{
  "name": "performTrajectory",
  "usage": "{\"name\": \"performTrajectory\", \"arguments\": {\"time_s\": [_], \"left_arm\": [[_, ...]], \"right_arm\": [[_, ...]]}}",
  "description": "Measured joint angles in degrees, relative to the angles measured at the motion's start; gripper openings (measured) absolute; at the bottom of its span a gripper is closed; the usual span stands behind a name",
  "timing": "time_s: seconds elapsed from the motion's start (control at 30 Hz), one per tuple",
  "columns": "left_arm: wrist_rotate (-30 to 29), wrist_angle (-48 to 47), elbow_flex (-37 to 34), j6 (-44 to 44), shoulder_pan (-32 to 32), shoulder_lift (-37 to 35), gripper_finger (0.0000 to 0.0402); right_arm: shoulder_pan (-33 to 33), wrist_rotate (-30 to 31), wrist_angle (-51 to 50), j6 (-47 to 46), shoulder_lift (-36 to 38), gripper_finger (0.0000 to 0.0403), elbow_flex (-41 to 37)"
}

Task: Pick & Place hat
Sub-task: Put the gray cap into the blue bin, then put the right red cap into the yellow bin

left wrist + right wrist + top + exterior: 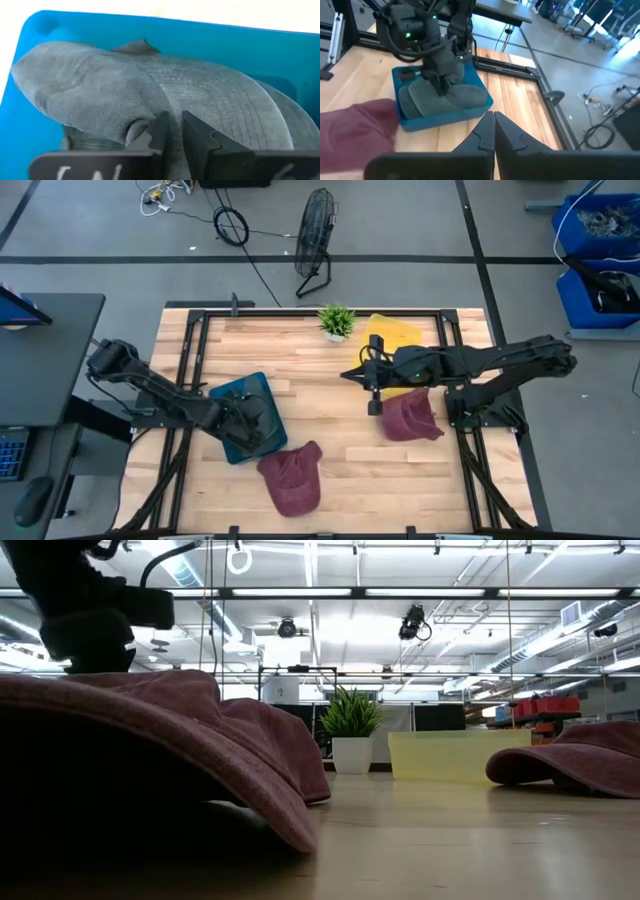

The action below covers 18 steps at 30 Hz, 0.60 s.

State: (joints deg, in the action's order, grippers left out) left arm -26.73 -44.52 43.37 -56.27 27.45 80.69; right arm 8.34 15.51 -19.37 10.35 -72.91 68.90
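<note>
A grey hat (150,95) lies in a blue bin (232,402) on the table's left half; the bin (440,117) also shows in the right wrist view. My left gripper (175,132) points down into the bin, shut on the hat's crown. One maroon hat (292,477) rests brim down near the table's near edge. A second maroon hat (410,416) lies on the table's right half. My right gripper (494,125) is shut and holds nothing. It hangs just left of that second hat (375,406), pointing toward the blue bin. My left gripper pinches a raised fold of the grey hat's crown (175,107) between its two fingers (160,131). It comes from above, pointing down, as the right wrist view shows (440,85). The hat lies in the blue bin, its brim end (45,75) against the bin's floor.
A yellow bin (392,338) and a small potted plant (336,322) stand at the table's far edge. In the low view the near maroon hat (150,740) fills the left foreground. Bare wood lies between the two maroon hats (350,450).
</note>
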Motion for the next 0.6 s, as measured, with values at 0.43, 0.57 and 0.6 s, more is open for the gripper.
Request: {"name": "performTrajectory", "arguments": {"time_s": [0.43,0.57,0.6], "left_arm": [[-2.3,-13.9,27.0,16.8,2.2,-2.9,0.0049],[-6.3,-13.7,28.5,23.7,1.6,-2.8,0.0056],[-6.9,-13.7,28.4,24.7,1.2,-2.8,0.0058]], "right_arm": [[0.0,-0.1,-19.0,-11.2,-0.1,0.001,0.0],[0.0,-0.3,-29.6,-20.8,-0.1,0.0036,0.0],[0.1,-0.3,-32.1,-24.7,-0.1,0.0044,-0.4]]}}
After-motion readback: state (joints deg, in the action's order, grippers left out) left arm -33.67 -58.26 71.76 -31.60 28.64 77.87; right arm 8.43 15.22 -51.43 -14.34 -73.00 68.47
